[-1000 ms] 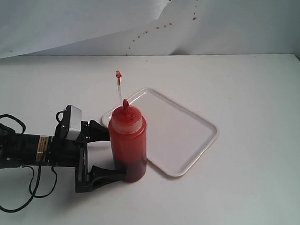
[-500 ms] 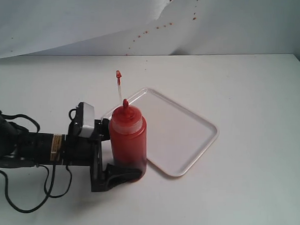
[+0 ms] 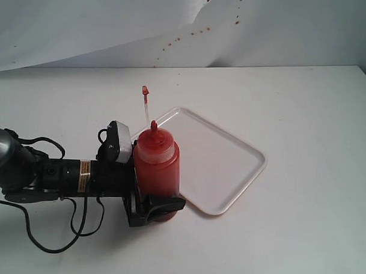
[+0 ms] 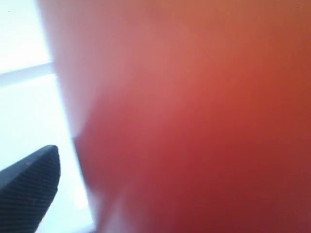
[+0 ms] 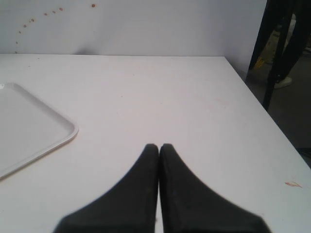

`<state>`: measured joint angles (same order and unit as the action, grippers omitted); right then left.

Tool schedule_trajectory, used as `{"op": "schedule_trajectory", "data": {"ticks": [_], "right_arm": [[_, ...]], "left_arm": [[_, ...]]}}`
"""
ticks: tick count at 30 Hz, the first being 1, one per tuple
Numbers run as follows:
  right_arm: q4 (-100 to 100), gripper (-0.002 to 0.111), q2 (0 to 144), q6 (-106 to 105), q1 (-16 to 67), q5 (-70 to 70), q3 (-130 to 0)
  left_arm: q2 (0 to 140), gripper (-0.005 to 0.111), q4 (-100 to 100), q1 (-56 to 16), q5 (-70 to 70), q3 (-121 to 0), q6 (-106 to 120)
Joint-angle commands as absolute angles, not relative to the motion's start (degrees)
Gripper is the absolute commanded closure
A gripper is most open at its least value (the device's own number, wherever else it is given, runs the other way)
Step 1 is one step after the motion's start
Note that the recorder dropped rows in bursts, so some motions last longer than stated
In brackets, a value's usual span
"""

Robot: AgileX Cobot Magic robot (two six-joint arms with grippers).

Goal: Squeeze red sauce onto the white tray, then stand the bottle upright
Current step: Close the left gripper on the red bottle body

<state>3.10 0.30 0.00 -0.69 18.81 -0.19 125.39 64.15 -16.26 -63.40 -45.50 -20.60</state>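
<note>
The bottle (image 3: 157,166) stands upright between the wide-spread fingers of the left gripper (image 3: 159,190). The jaws straddle its lower body, open; whether the pads press the plastic cannot be told. The bottle is a translucent cylinder, filled nearly to its shoulder with glossy dark red sauce (image 3: 160,181). Its domed cap narrows to a pointed nozzle (image 3: 153,125), and a thin tethered tip cap (image 3: 145,90) sticks up beside it. The near finger (image 3: 167,204), black and ribbed, wraps the base; the far one is hidden behind the bottle.

Just past the fingertips lies the white tray (image 3: 230,157), a shallow, glossy rectangle with rounded corners and a low rim, its surface plain white.

The left wrist view is a red blur of the bottle (image 4: 194,121), with one textured finger pad (image 4: 29,184) at the edge.

The right gripper (image 5: 159,150) is closed, fingers pressed together on nothing, above the bare white table (image 5: 170,97). A cut-off corner of the tray (image 5: 29,126) lies ahead and to one side of it, well apart.
</note>
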Motion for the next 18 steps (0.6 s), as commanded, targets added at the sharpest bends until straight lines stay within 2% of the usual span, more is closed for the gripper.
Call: {"op": "schedule_trajectory", "data": {"ticks": [1,10,12,14,16,18], "right_arm": [[2.74,0.108,0.00,0.00,-0.48,18.64,0.00],[2.74,0.108,0.00,0.00,-0.48,18.64,0.00],[2.74,0.108,0.00,0.00,-0.48,18.64,0.00],[2.74,0.108,0.00,0.00,-0.48,18.64,0.00],[2.74,0.108,0.00,0.00,-0.48,18.64,0.00],[2.74,0.108,0.00,0.00,-0.48,18.64,0.00]], "left_arm": [[124.92,0.002,62.68,-16.68,-63.54,-45.66,-20.56],[124.92,0.002,62.04,-16.68,-62.73,-45.66,-20.91],[124.92,0.007,62.04,-16.68,-62.73,-45.66,-20.91],[124.92,0.019,62.04,-16.68,-62.73,-45.66,-20.91],[124.92,0.037,62.04,-16.68,-62.73,-45.66,-20.91],[124.92,0.062,62.15,-16.68,-62.73,-45.66,-20.91]]}}
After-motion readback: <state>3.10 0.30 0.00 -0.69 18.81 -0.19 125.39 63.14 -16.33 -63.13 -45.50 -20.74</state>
